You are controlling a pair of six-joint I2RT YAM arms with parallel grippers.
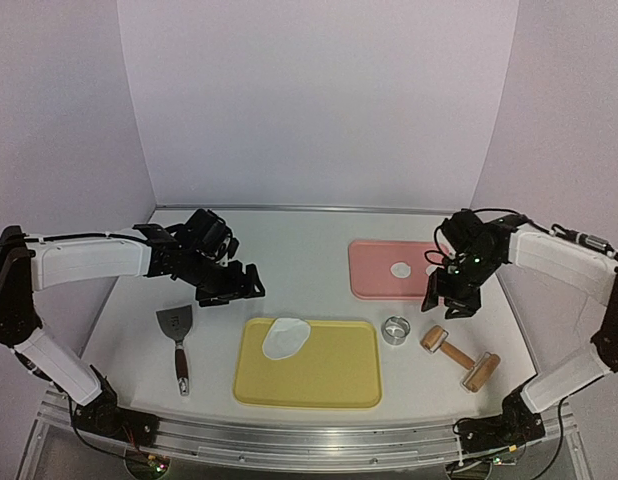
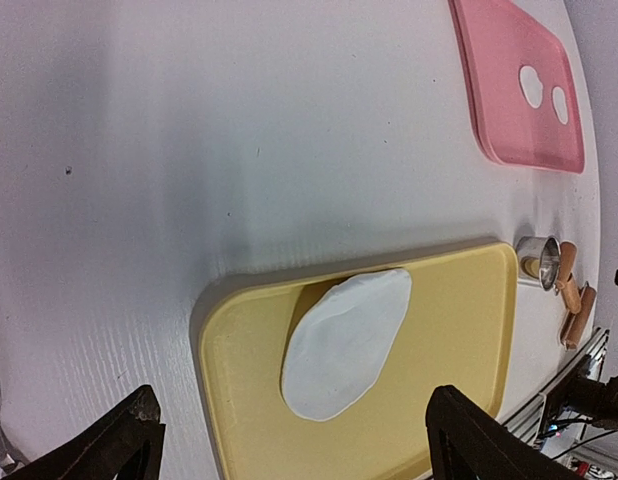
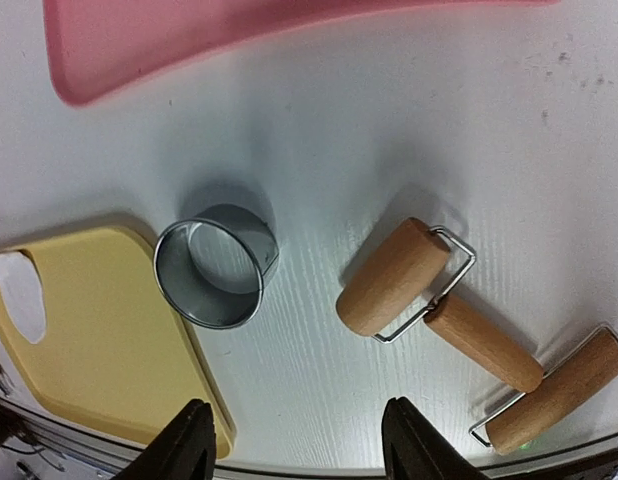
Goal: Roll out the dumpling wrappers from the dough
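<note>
An irregular flat white dough piece [image 1: 285,337] [image 2: 346,343] lies on the upper left part of the yellow board [image 1: 334,380] [image 2: 459,330]. Two dumpling wrappers [image 2: 530,85] [image 2: 560,103] rest on the pink tray [image 1: 374,275] [image 2: 499,70]; the top view shows only one wrapper [image 1: 400,269] in full. My left gripper [image 1: 234,285] [image 2: 289,405] hovers open behind the board's left end, with nothing between its fingers. By the tray's front right corner, my right gripper [image 1: 449,300] [image 3: 297,410] stands open and empty.
A wooden double-ended roller [image 1: 459,358] [image 3: 469,330] lies right of the ring cutter. A metal spatula [image 1: 177,340] with a dark handle lies left of the board. The table's near rail runs just below the board.
</note>
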